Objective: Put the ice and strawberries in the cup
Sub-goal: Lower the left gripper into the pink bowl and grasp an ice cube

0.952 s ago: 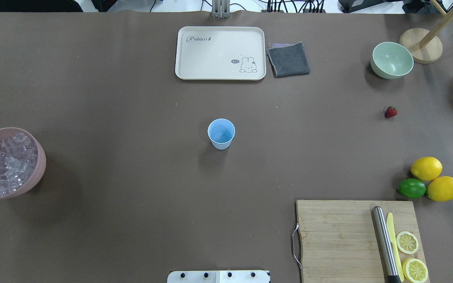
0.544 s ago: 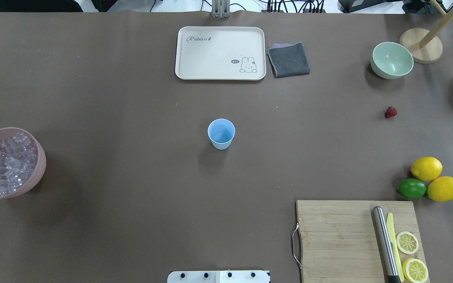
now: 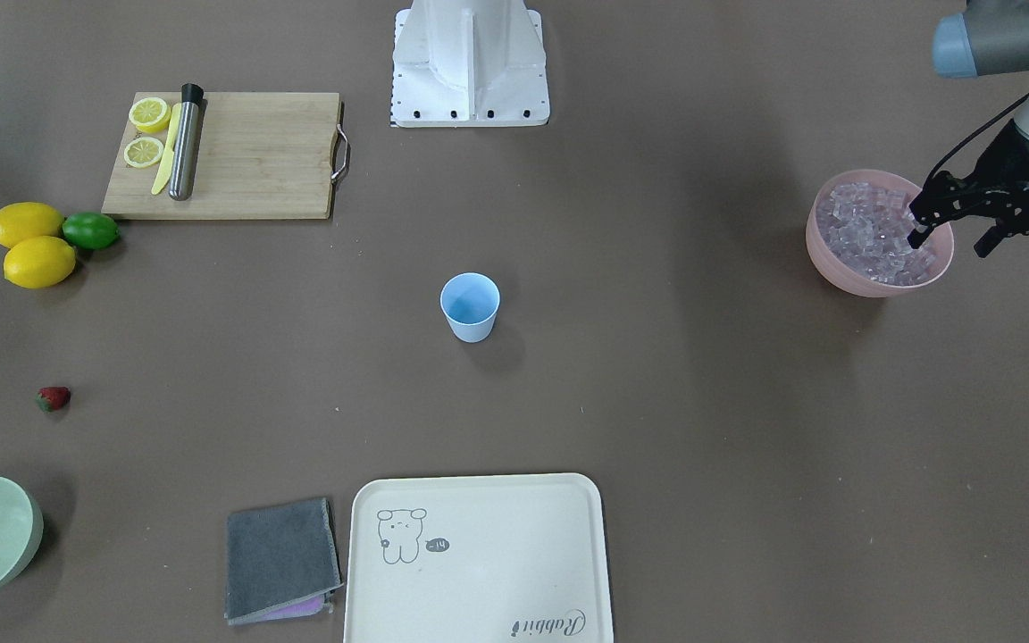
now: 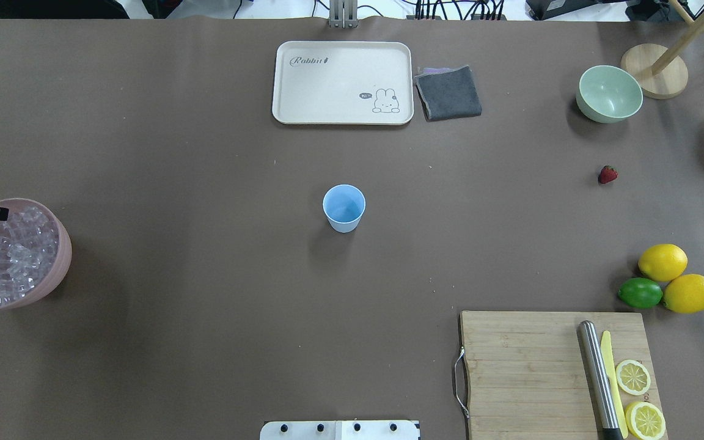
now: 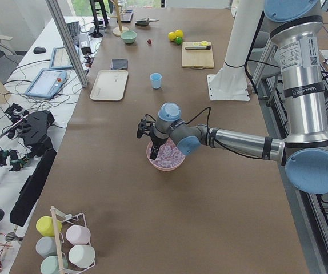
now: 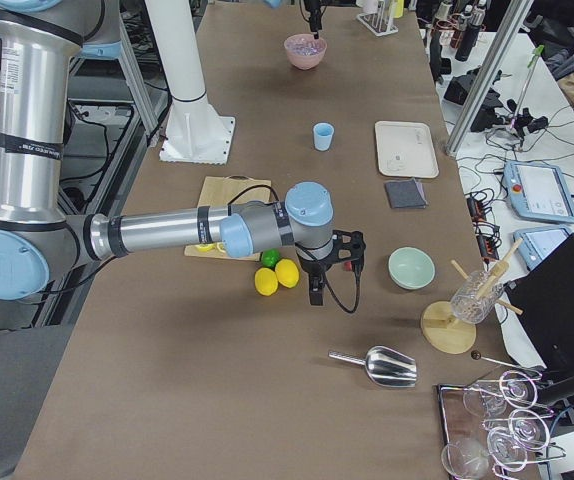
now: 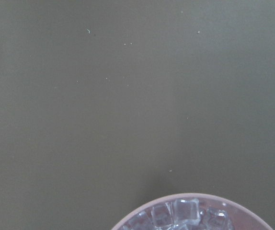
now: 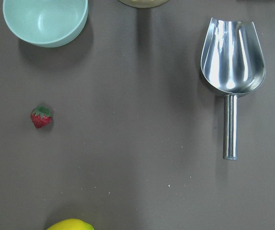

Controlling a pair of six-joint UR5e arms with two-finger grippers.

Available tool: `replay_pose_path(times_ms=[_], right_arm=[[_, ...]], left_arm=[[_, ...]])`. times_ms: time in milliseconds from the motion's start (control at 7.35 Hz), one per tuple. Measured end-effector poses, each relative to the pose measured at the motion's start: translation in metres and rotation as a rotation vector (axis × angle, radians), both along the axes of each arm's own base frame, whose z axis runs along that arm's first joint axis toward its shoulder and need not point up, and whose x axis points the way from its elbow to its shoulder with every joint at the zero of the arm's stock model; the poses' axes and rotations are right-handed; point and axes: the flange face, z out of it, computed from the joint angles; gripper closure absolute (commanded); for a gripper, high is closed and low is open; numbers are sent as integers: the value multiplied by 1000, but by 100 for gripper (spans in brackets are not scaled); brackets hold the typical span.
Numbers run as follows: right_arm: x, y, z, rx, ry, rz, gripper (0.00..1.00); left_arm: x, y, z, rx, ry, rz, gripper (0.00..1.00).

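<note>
At the middle of the table [image 4: 205,305] stands the cup [image 4: 344,206], upright and, as far as the overhead view shows, with nothing in it, so neither half of the job is done. Well off to the robot's left the ice [image 4: 3,256] lies heaped in the pink bowl [image 4: 63,247]. Well off to its right the strawberry [image 4: 607,175] lies alone, between the pale green bowl [image 4: 608,95] and the lemons [image 4: 662,261]. The left gripper [image 3: 950,239] hovers at the pink bowl's outer edge with its fingers [image 3: 921,223] spread and nothing between them, one over the cubes and the other beyond the rim. The step in hand looks like the reach for ice. Your next move calls for shifting the gripper inward until both fingers straddle one cube near the top of the heap, then lowering and closing. The cubes are small and crowded, so pick one that stands proud. The right gripper [image 6: 333,275] hangs near the lemons and shows only from the side camera, which shows it spread open. Its wrist camera has the strawberry in sight.
</note>
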Motion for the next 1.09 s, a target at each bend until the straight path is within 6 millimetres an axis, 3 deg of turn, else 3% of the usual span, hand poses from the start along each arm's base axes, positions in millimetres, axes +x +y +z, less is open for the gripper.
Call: replay_pose_path(times_ms=[680, 1088], right_arm=[[0, 0, 4, -7, 3, 1, 0], [0, -1, 5, -9, 3, 1, 0]], left_arm=[[51, 25, -1, 50, -17, 95, 16], [53, 36, 10, 45, -38, 117, 17]])
